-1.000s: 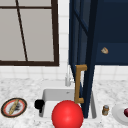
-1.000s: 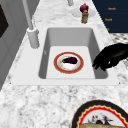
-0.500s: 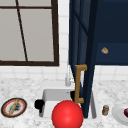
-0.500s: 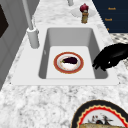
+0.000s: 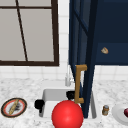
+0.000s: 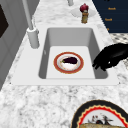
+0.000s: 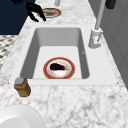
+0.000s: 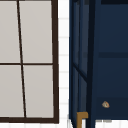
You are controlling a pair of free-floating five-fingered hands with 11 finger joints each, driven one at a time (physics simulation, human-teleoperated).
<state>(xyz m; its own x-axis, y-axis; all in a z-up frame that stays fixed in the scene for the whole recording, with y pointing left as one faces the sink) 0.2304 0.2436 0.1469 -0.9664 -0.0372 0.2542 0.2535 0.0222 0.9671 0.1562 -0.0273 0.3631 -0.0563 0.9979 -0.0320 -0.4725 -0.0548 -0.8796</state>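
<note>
My left hand point(image 5: 39, 103) hovers at the sink's front left corner, fingers relaxed and pointing down, holding nothing. The left side view shows this hand point(image 6: 111, 57) above the sink's front rim, and in the right side view the hand point(image 7: 35, 11) is at the far end. A red-rimmed plate point(image 6: 58, 67) lies on the sink floor with a dark eggplant point(image 6: 69, 60) on it, also seen as plate point(image 7: 47, 72) and eggplant point(image 7: 58, 66). A red ball point(image 5: 67, 114) covers the sink's front. A dark shape point(image 5: 70, 94) behind it is my left hand.
A dark blue cabinet door point(image 5: 87, 62) with a brass handle point(image 5: 80, 83) stands open over the sink. The faucet point(image 6: 32, 35) rises at the back. A patterned plate point(image 5: 13, 107) lies on the left counter. On the right are a jar point(image 5: 105, 110) and a white plate point(image 5: 118, 113).
</note>
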